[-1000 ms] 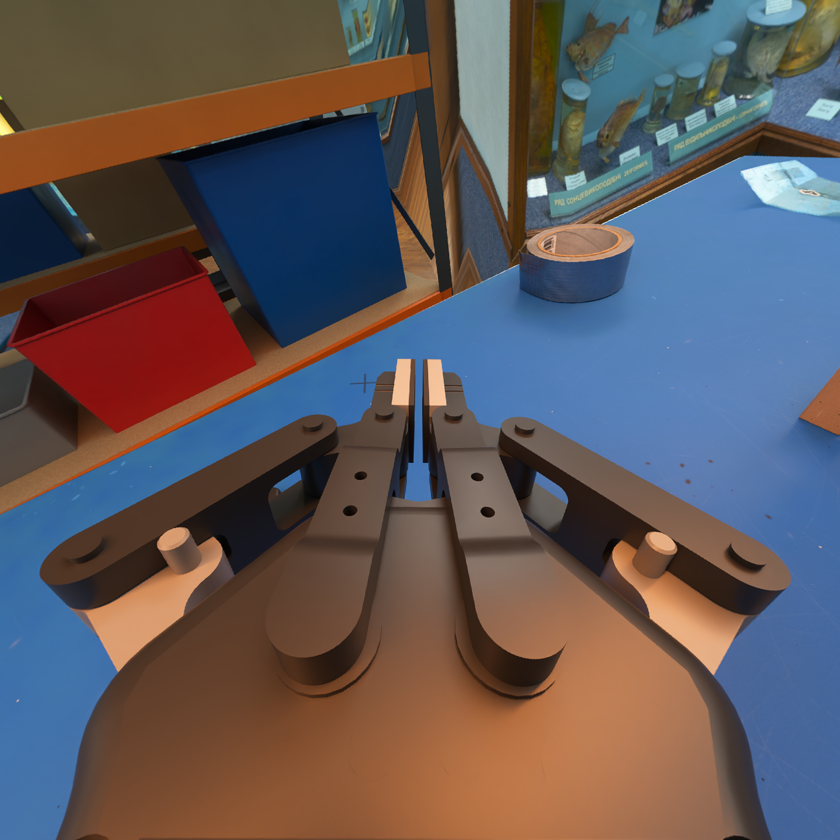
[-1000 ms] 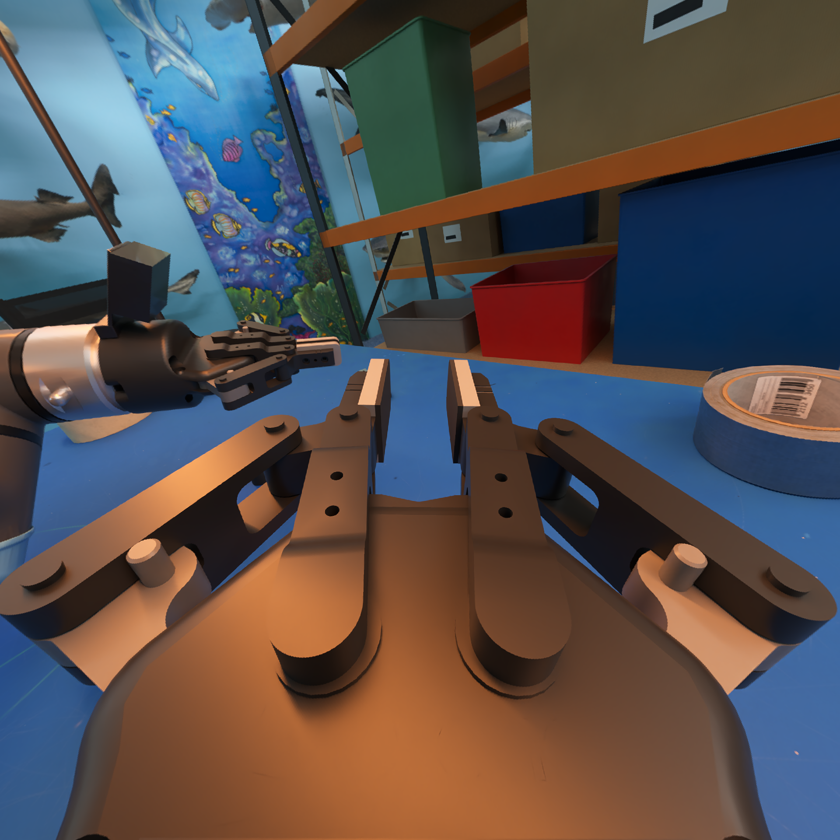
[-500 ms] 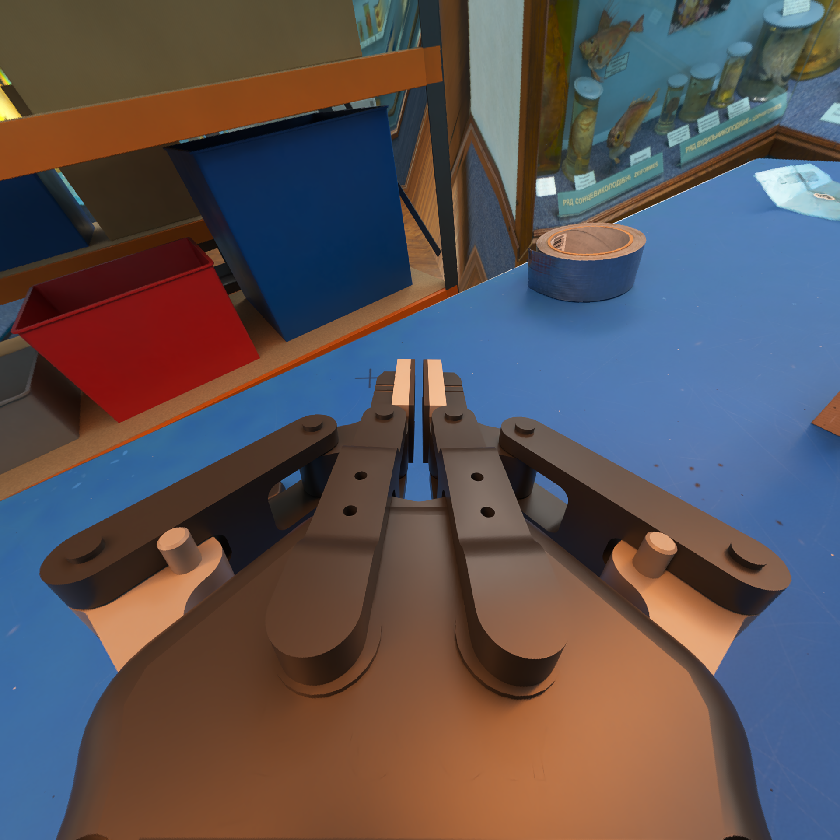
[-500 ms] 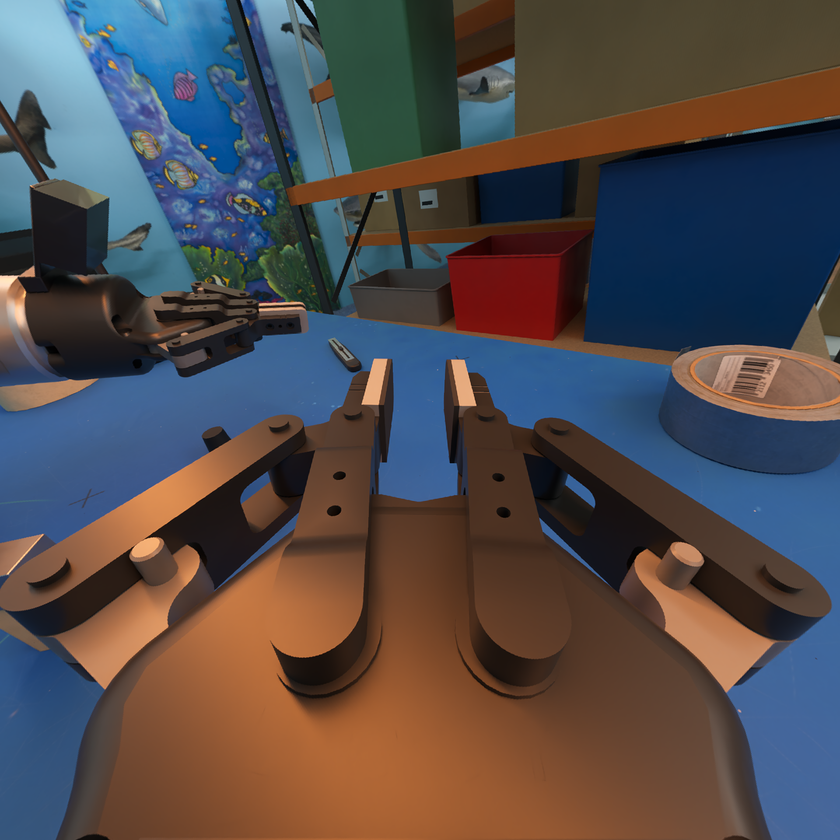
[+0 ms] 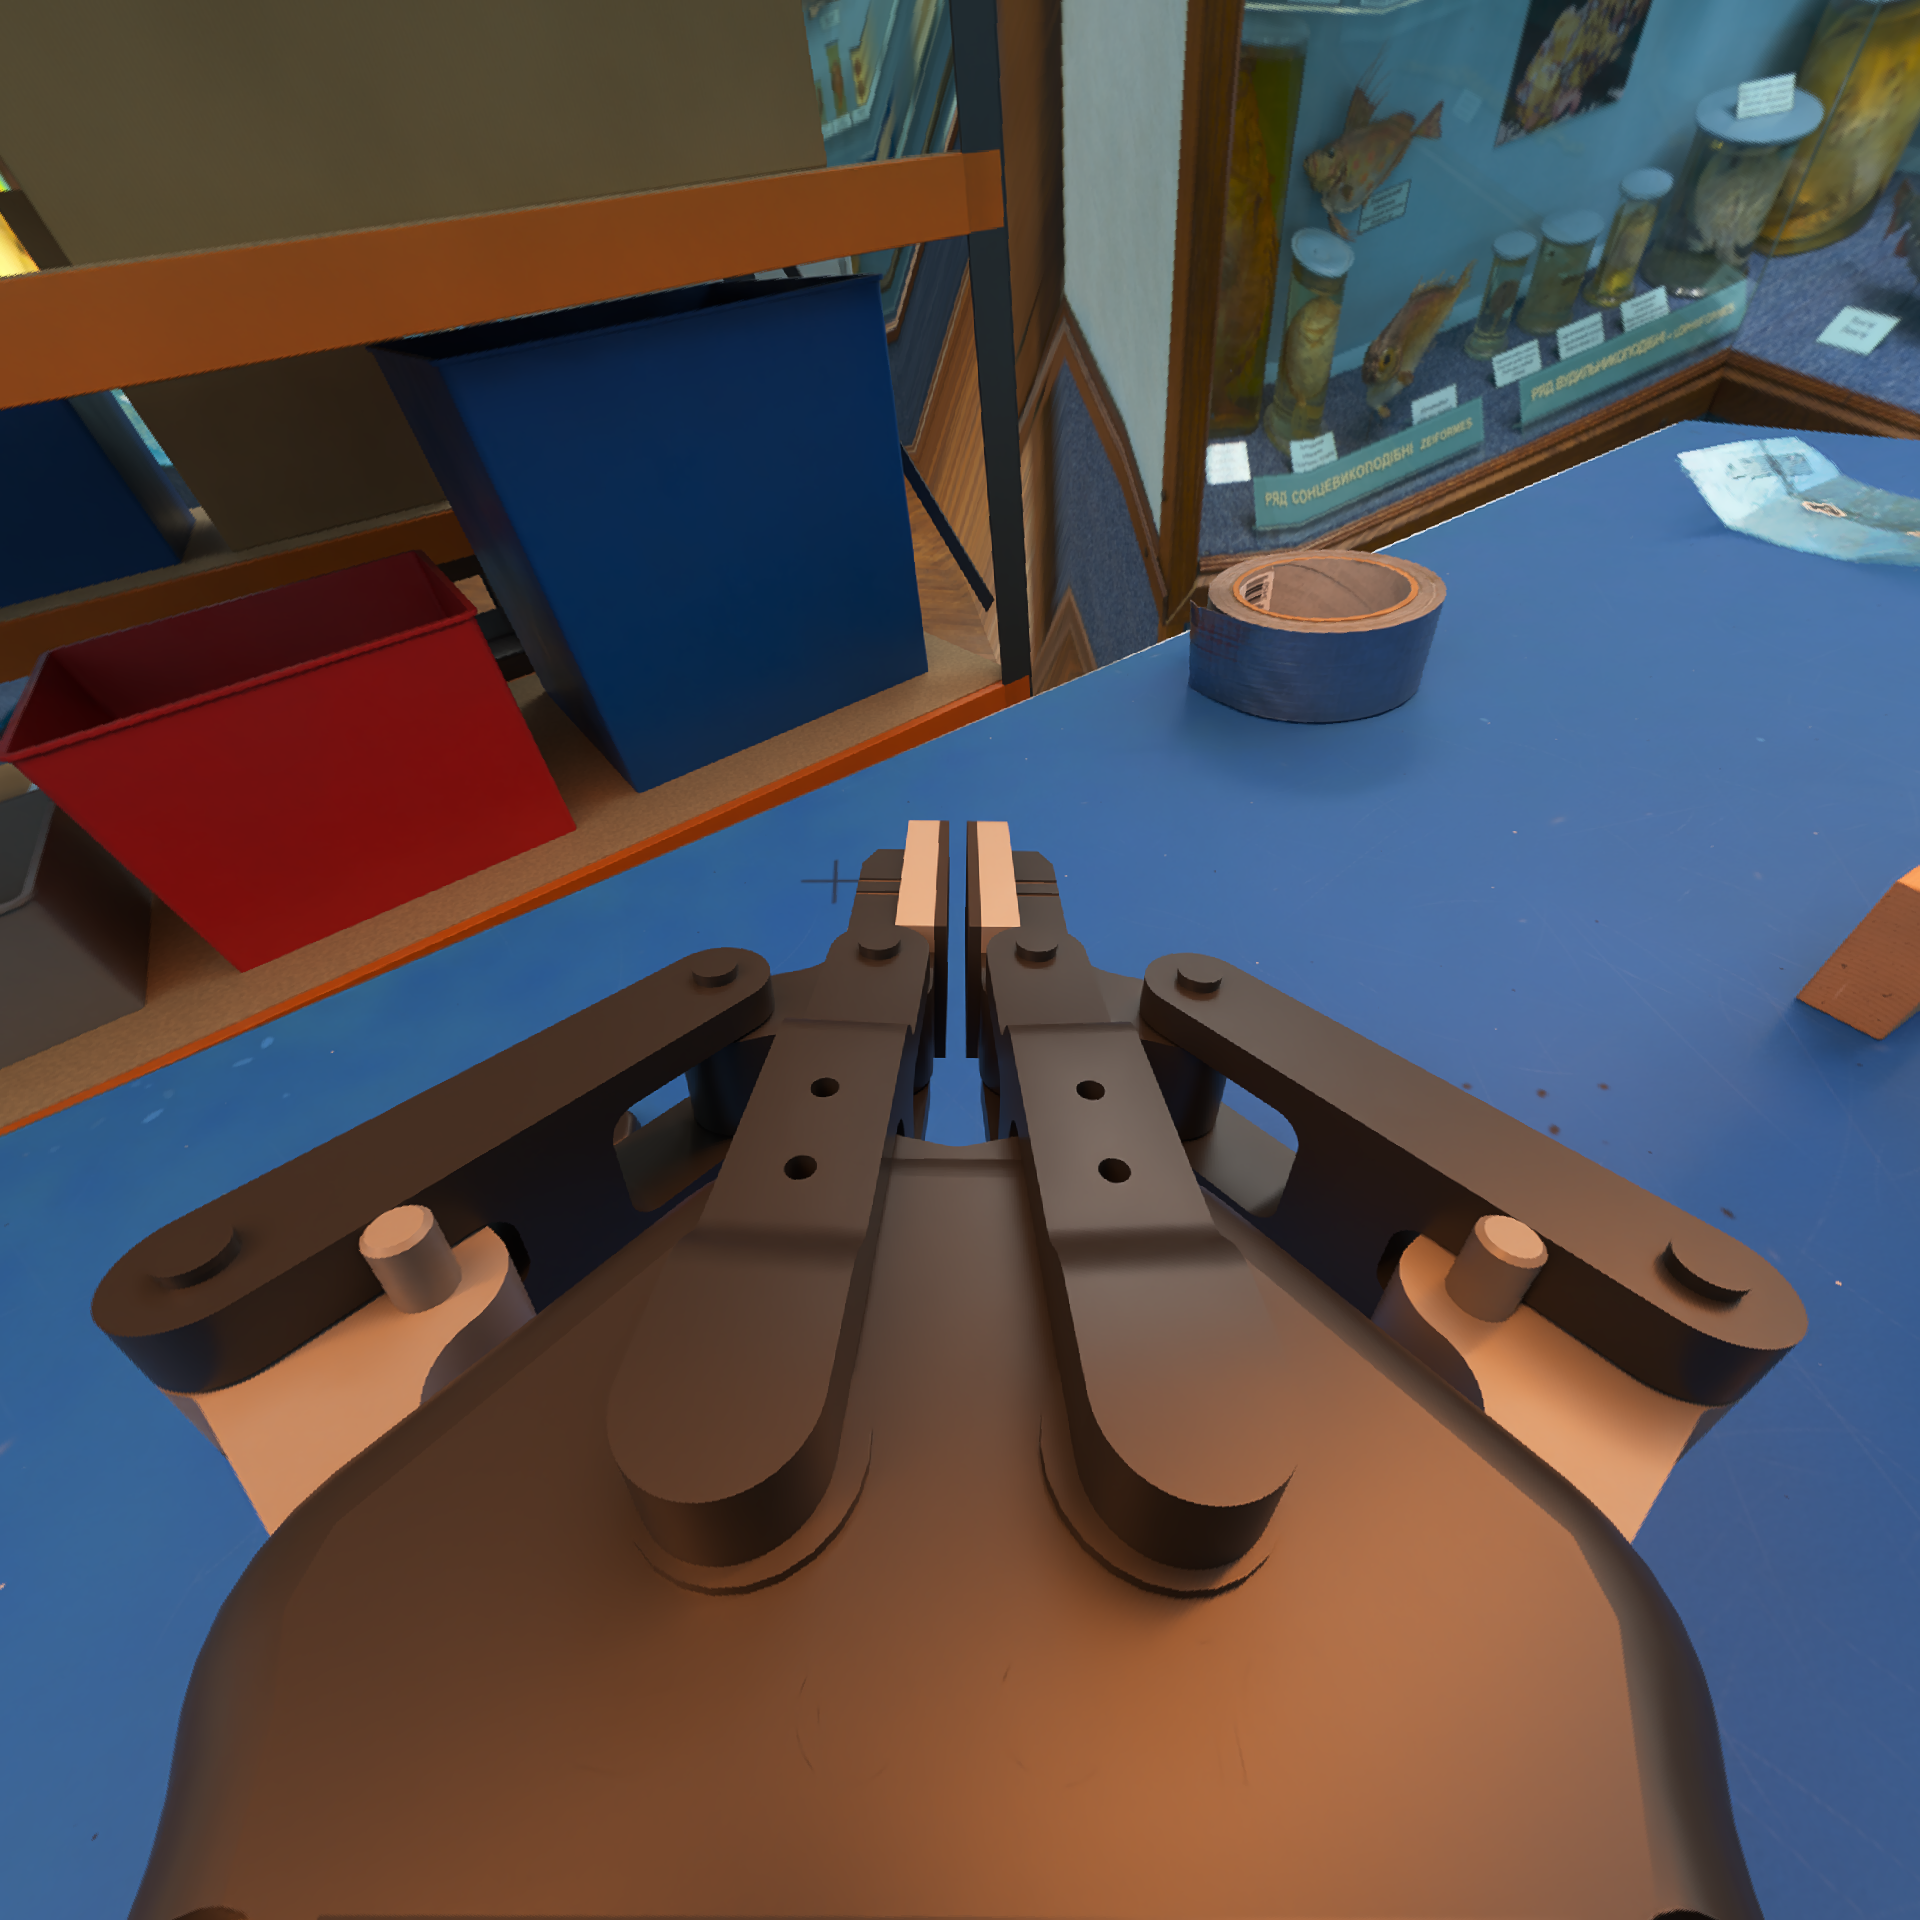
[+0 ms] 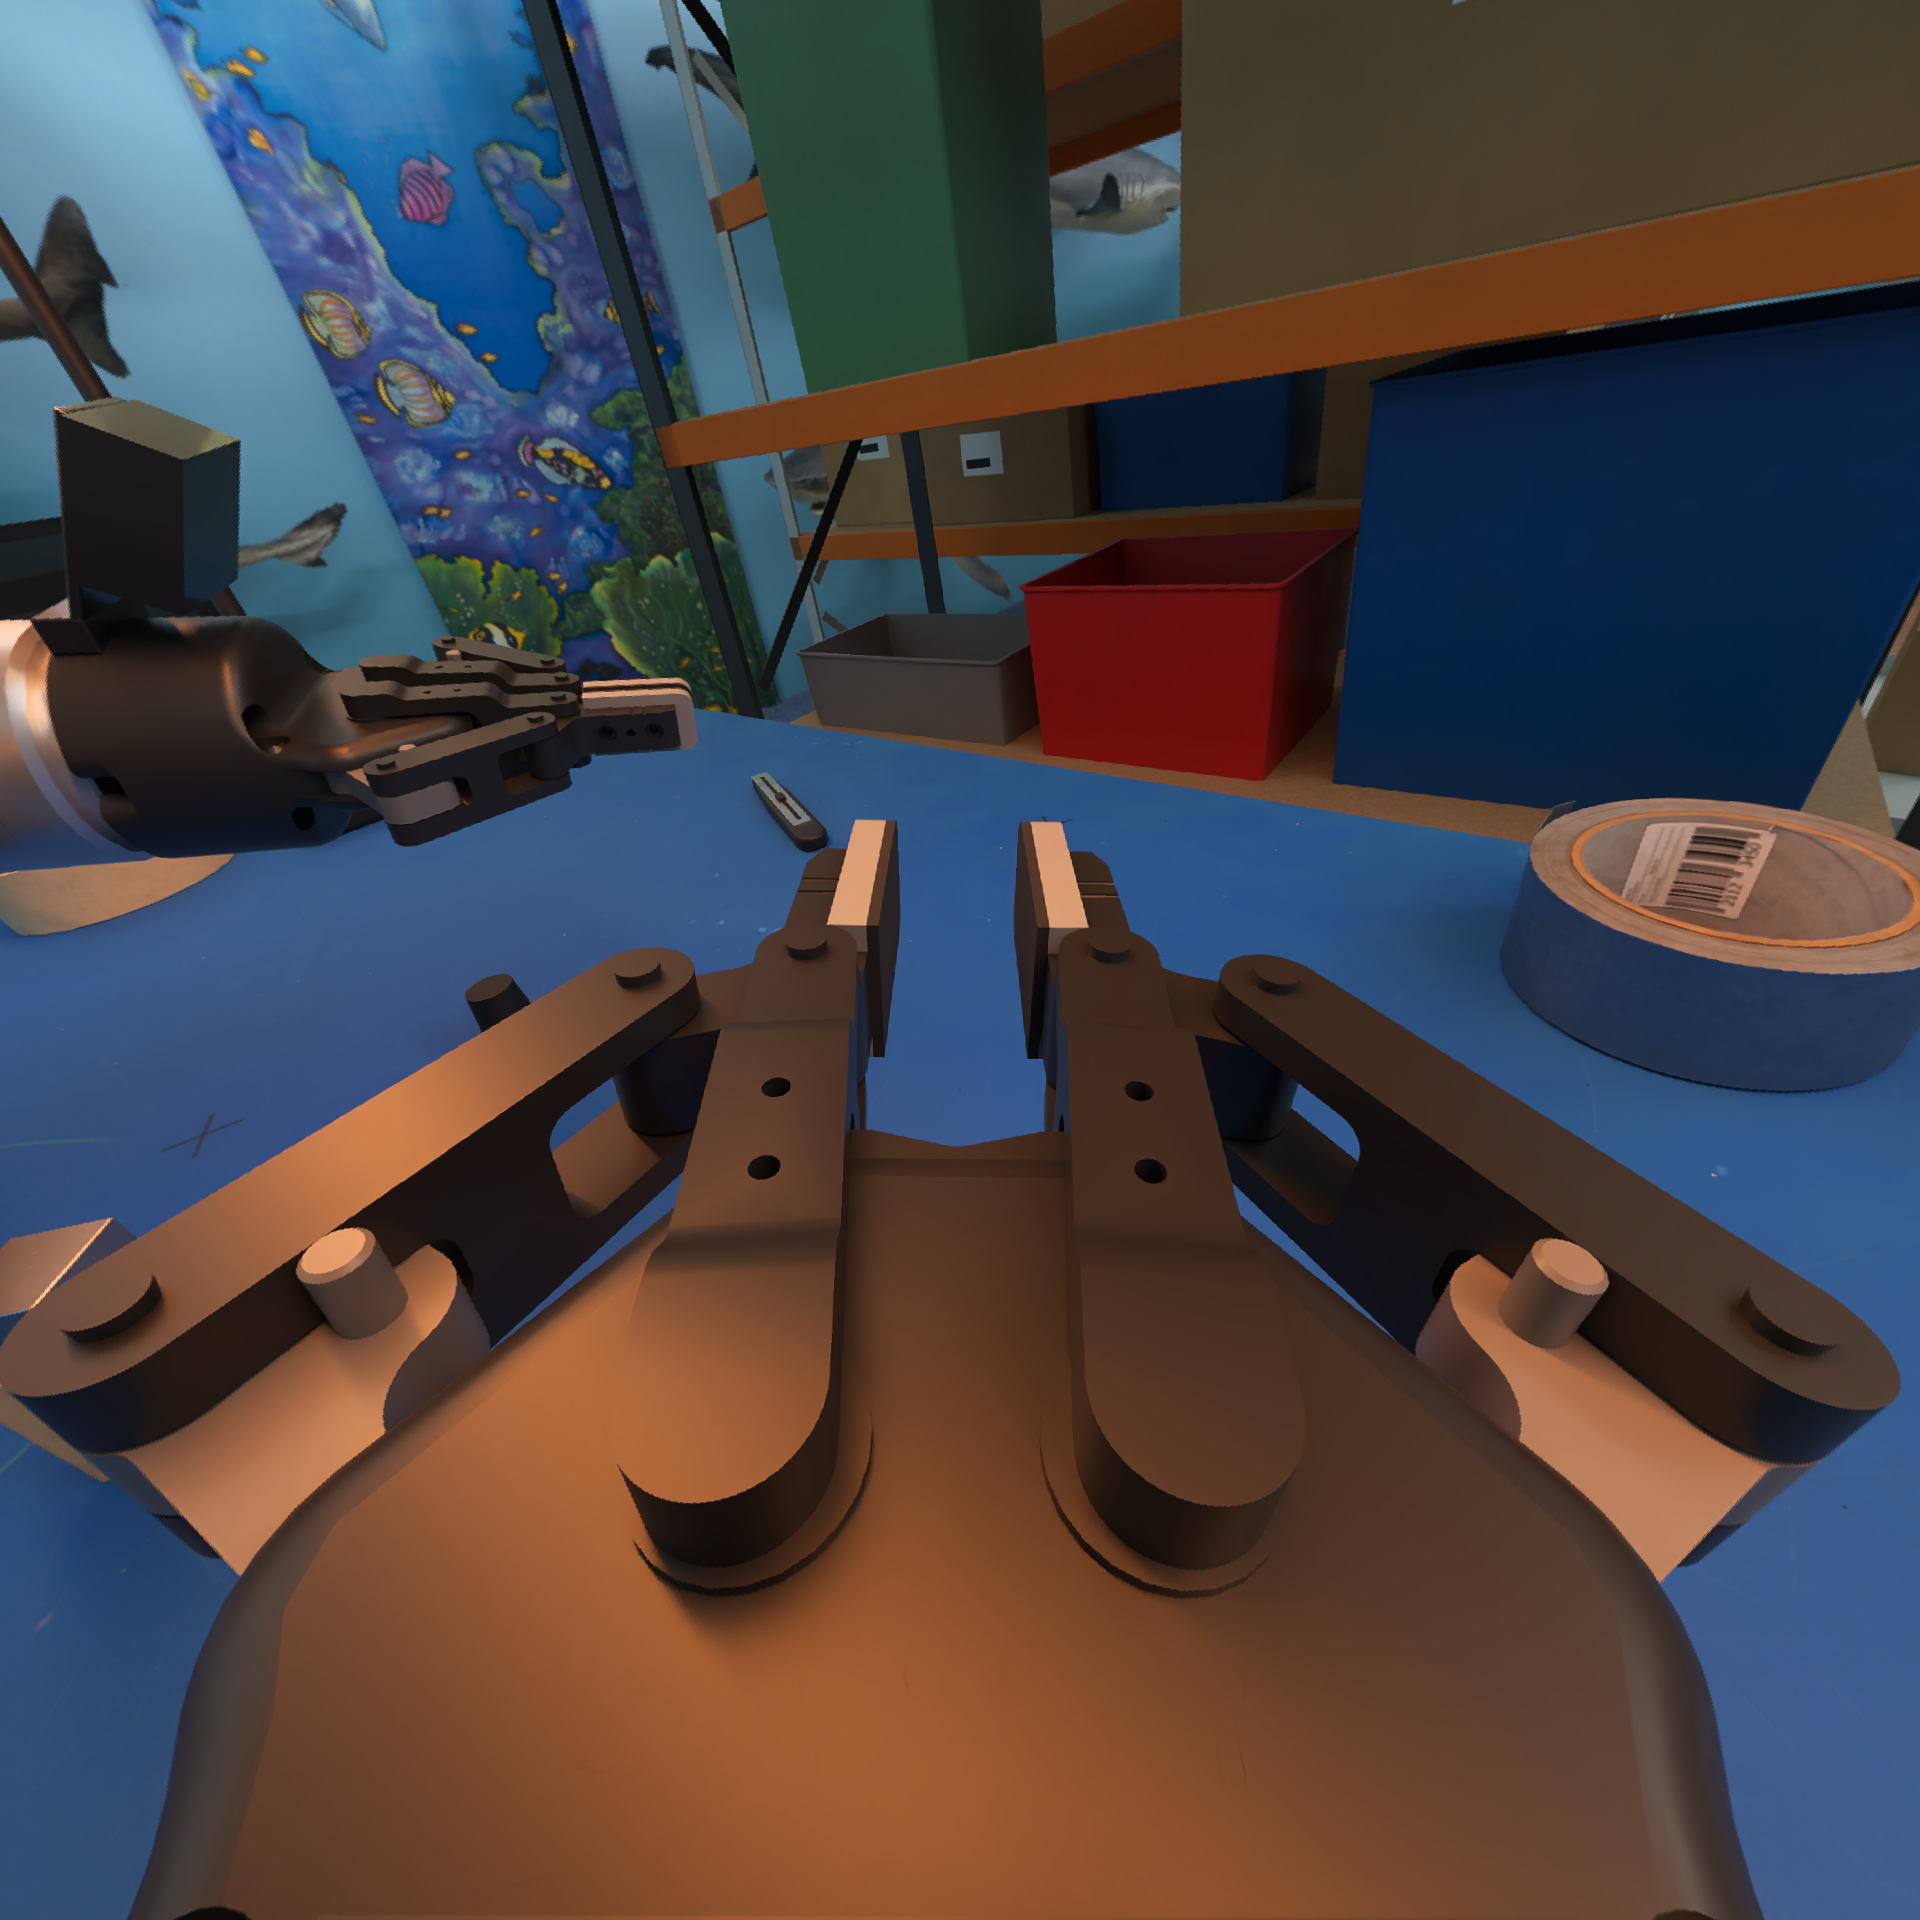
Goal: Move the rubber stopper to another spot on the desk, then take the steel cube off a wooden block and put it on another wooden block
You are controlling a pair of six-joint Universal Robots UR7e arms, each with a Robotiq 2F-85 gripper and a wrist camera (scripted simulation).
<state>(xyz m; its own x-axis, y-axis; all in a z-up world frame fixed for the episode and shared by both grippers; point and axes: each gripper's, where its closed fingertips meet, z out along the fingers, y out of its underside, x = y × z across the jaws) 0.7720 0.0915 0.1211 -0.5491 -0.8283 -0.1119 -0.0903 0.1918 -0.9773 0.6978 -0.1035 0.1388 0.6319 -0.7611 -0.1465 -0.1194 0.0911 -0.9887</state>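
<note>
From the left wrist, the red bin (image 5: pixel 281 748) sits at nine o'clock on the shelf, the blue bin (image 5: pixel 686 509) beside it at eleven. The left tool (image 5: pixel 957 868) hangs over the blue table (image 5: pixel 1455 883) with its pads nearly pressed together, holding nothing. A roll of blue tape (image 5: pixel 1314 649) lies at one o'clock, and a corner of a wooden block (image 5: pixel 1870 961) shows at three. From the right wrist, the left tool (image 6: pixel 634 717) reaches in at ten o'clock; a small dark cylinder, probably the rubber stopper (image 6: pixel 490 1000), stands at nine, half hidden. The right tool (image 6: pixel 956 883) is spread, empty. The steel cube cannot be made out.
</note>
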